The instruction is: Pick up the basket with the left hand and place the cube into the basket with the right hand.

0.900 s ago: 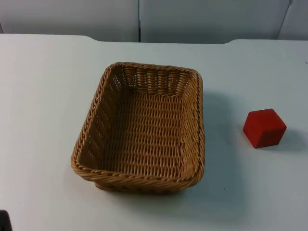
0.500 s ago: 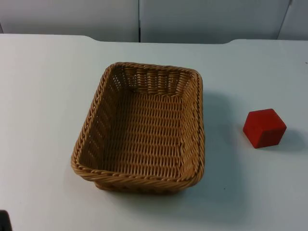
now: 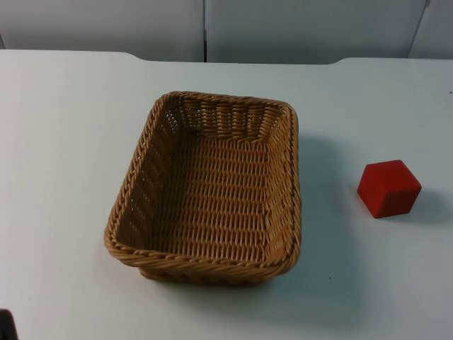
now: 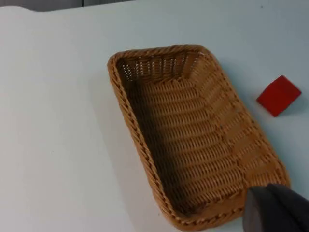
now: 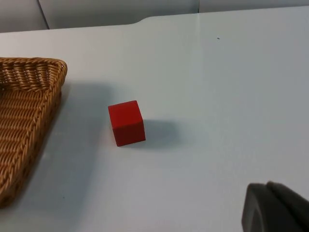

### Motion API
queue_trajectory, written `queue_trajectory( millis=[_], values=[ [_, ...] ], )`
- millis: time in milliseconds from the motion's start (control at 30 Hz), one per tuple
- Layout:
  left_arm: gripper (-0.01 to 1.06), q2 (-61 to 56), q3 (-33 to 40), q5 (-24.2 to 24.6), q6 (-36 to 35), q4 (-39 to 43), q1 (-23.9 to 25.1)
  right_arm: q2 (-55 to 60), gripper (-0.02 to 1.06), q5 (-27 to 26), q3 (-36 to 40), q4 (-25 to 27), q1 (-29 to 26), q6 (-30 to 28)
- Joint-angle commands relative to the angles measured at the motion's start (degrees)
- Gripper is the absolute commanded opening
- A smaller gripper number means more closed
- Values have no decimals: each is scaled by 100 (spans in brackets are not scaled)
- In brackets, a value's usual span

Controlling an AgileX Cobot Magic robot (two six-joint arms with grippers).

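Basket (image 3: 212,191) flat on table (image 3: 64,142), empty, rim free for left gripper (image 4: 275,210). Cube (image 3: 388,188) well apart rightward, untouched, near right gripper (image 5: 273,208). Finger state: closed, both.

**Arm and gripper pose**

Left gripper (image 4: 276,209): one dark fingertip visible in the left wrist view, held above the table; fingers closed. Right gripper (image 5: 275,208): one dark fingertip visible in the right wrist view, likewise raised off the table, touching nothing. Neither fingertip is in contact with anything.
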Motion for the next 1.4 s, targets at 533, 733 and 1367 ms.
queue_trajectory(
  millis=[533, 733, 1367],
  values=[
    [60, 2585, -138, -690, 1130, -1295, 14, -18, 0, -54, 26, 14, 1, -7],
    [60, 3150, -619, -725, 1240, -1129, 14, -18, 0, -54, 26, 14, 1, -7],
    [60, 5282, -1535, -1207, 1500, -738, -428, -18, 0, -54, 26, 14, 1, -7]
  ],
)
